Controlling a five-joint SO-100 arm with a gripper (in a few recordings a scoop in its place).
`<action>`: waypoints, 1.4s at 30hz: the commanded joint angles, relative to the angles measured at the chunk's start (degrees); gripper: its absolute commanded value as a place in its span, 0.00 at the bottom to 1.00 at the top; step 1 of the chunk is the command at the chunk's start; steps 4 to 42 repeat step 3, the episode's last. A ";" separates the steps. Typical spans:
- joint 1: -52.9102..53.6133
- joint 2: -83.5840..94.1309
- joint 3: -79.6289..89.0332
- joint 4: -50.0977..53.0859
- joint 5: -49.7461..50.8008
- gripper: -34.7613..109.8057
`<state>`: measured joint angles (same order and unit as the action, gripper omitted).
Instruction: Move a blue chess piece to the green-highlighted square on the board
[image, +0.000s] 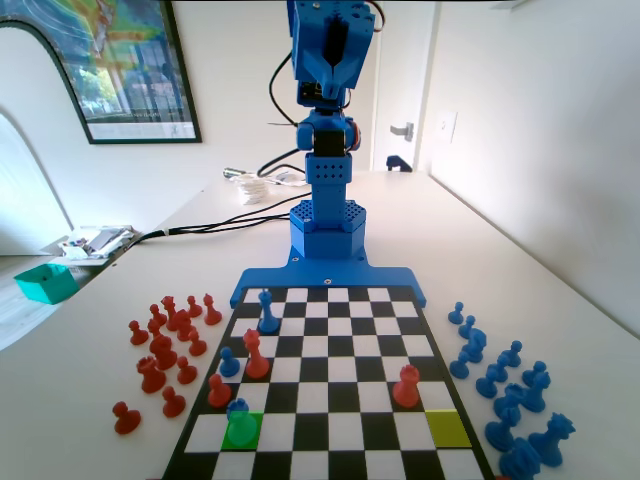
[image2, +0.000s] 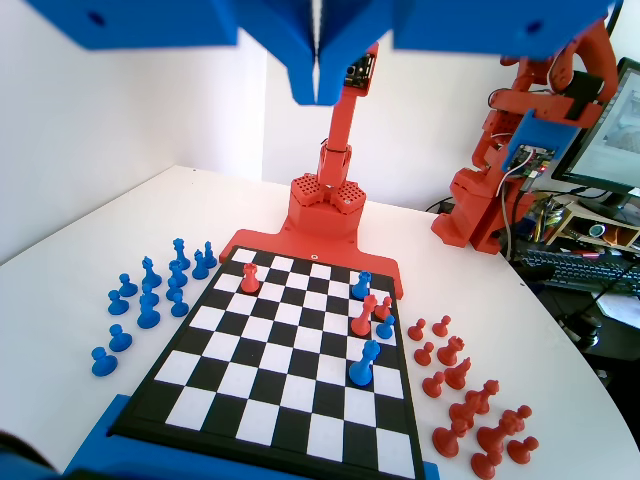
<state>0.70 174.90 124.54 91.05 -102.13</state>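
Note:
A broad-topped blue piece (image: 238, 410) stands upright on the green-highlighted square (image: 241, 434), near the front left corner of the board (image: 330, 345) in the fixed view. The wrist view shows the same piece (image2: 361, 285) at the board's (image2: 262, 375) far right. My gripper (image: 331, 84) is folded up high over the blue base at the far end, well away from every piece. Its jaws (image2: 318, 92) hang together at the top of the wrist view, shut and holding nothing.
On the board are a blue pawn (image: 229, 362), a taller blue piece (image: 267, 312), three red pieces (image: 256, 355) and a yellow square (image: 447, 428). Spare red pieces (image: 165, 350) lie left of the board, spare blue ones (image: 510, 390) right. Cables (image: 215, 222) run behind.

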 joint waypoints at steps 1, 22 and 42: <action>0.97 0.18 0.18 -0.97 -0.18 0.28; 0.97 0.18 0.18 -0.97 -0.18 0.28; 0.97 0.18 0.18 -0.97 -0.18 0.28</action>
